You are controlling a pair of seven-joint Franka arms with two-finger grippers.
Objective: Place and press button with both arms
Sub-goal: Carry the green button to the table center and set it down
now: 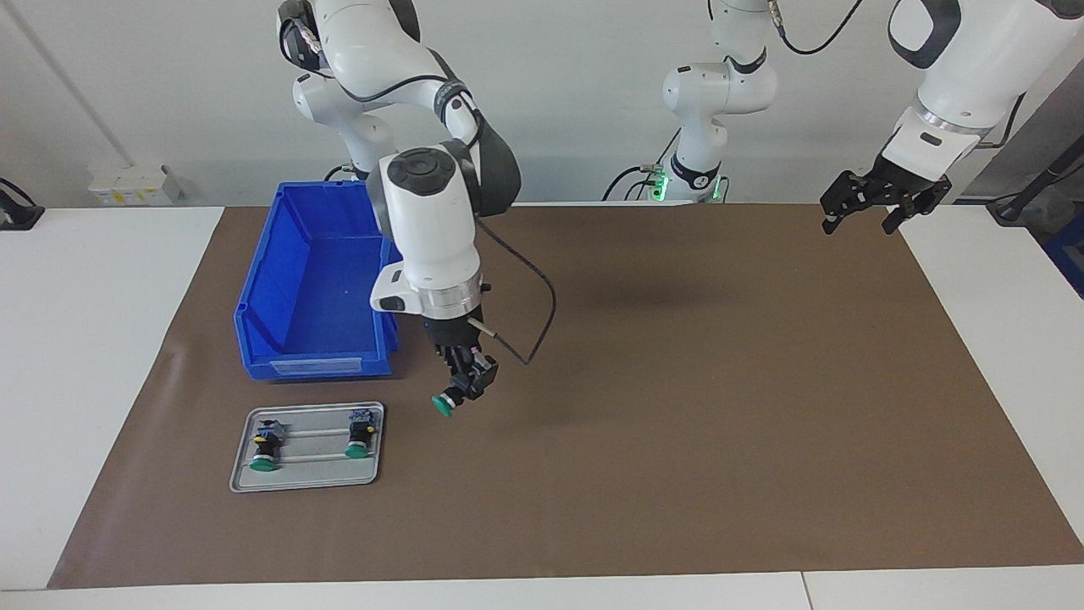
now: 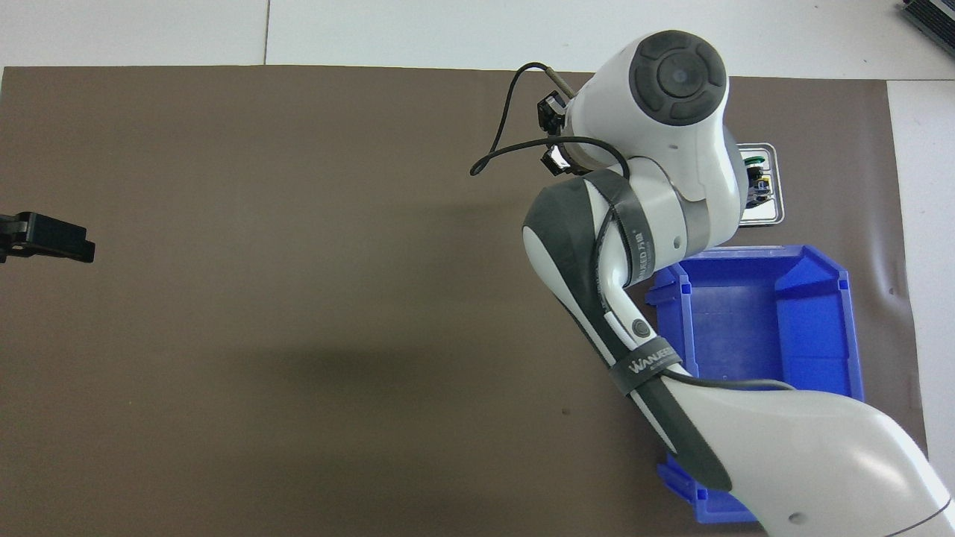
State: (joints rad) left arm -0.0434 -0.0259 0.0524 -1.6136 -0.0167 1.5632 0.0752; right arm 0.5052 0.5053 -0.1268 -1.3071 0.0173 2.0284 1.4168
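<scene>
My right gripper (image 1: 460, 388) is shut on a green-capped button (image 1: 443, 406) and holds it above the brown mat, beside the metal tray (image 1: 306, 474) toward the table's middle. The button hangs tilted, cap down. Two more green-capped buttons (image 1: 263, 453) (image 1: 358, 440) lie on the tray. In the overhead view the right arm hides the held button and most of the tray (image 2: 776, 186); one tray button (image 2: 753, 159) peeks out. My left gripper (image 1: 872, 212) waits open, raised over the mat's left edge, and shows in the overhead view (image 2: 45, 239).
A blue bin (image 1: 318, 288) (image 2: 768, 350), with nothing inside, stands on the brown mat (image 1: 677, 407) nearer to the robots than the tray. White table surface borders the mat on three sides.
</scene>
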